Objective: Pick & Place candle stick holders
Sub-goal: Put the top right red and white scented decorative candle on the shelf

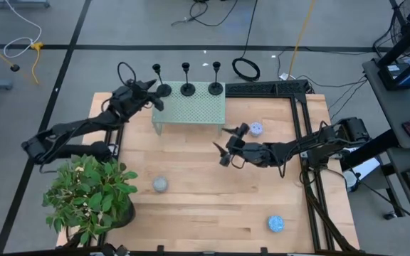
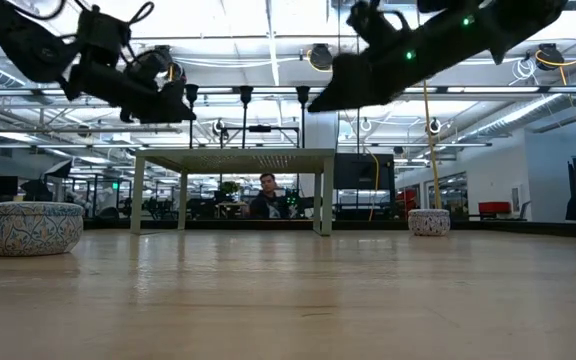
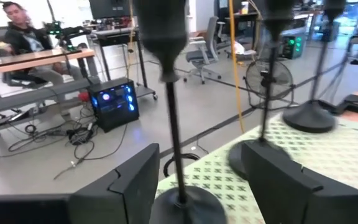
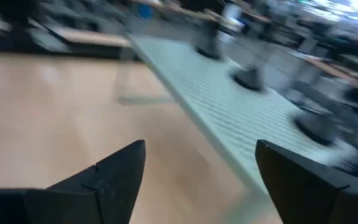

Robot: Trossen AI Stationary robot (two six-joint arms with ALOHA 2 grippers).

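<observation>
Three black candle stick holders (image 1: pixel 164 89) (image 1: pixel 188 89) (image 1: pixel 215 88) stand upright on their disc bases along the far edge of a pale green perforated stand (image 1: pixel 191 108). My left gripper (image 1: pixel 159 95) is open at the leftmost holder. In the left wrist view its fingers (image 3: pixel 135 180) stand on either side of that holder's thin stem (image 3: pixel 174 124), just above its base (image 3: pixel 188 202), without touching it. My right gripper (image 1: pixel 223 141) is open and empty above the table, near the stand's right end. It faces the stand (image 4: pixel 229 106).
Small blue-and-white patterned bowls sit on the wooden table, one right of the stand (image 1: pixel 256 129), one in the middle (image 1: pixel 160 184) and one near the front right (image 1: pixel 275 224). A leafy potted plant (image 1: pixel 91 192) fills the near left corner. A person (image 2: pixel 265 195) sits beyond the table.
</observation>
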